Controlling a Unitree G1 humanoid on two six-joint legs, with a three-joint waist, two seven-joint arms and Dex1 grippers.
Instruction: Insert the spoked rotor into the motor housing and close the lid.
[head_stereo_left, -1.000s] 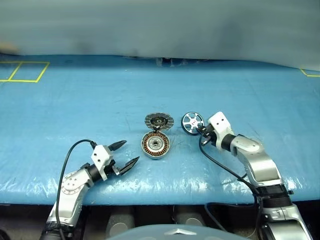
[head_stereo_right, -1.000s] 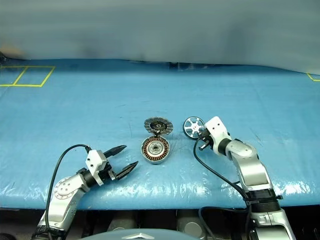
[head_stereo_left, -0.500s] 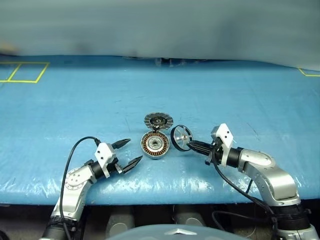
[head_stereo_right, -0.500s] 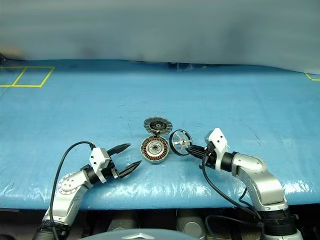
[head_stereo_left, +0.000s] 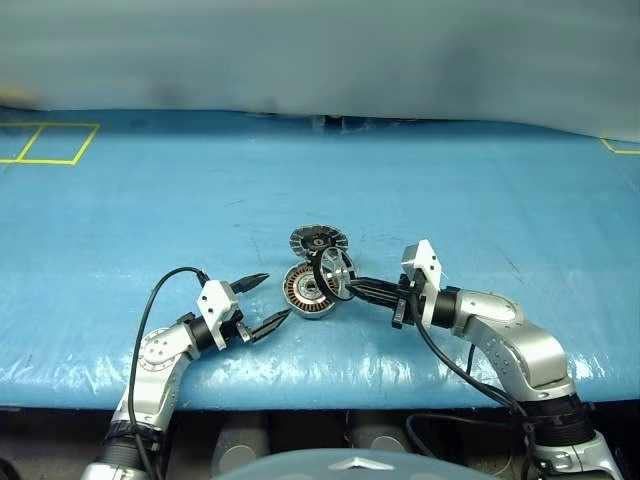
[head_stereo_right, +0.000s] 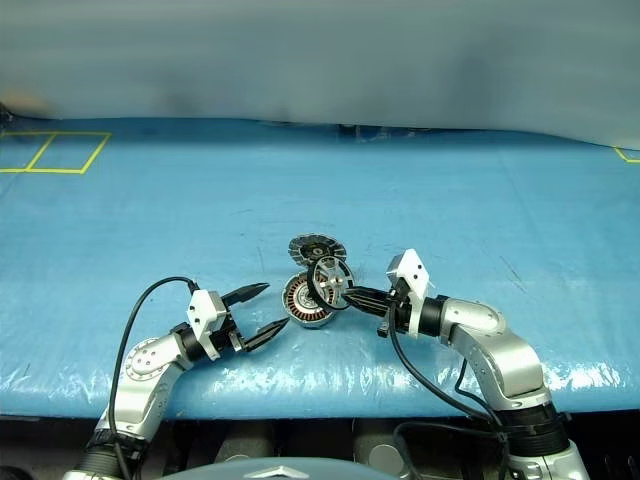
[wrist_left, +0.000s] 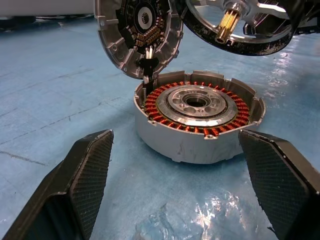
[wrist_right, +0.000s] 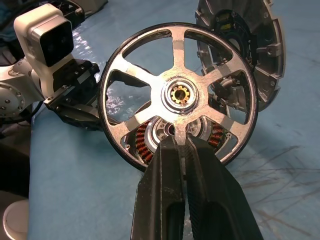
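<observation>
The motor housing lies flat on the blue table, its copper windings facing up. Its lid stands tipped open at the far side, segmented inside showing. My right gripper is shut on the spoked rotor, pinching one spoke inside the rim. The rotor hangs tilted on edge just above the housing's right rim. On the housing's left, my left gripper stands open and level, its fingers apart and aimed at the housing, not touching it.
The blue plastic-covered table stretches wide around the parts. Yellow tape squares mark its far left corner. A black cable loops off my left wrist, and another hangs below my right arm near the front edge.
My right gripper has carried the rotor left and nearer, from beside the lid to over the housing's right rim, turning it on edge. The left gripper has barely shifted.
</observation>
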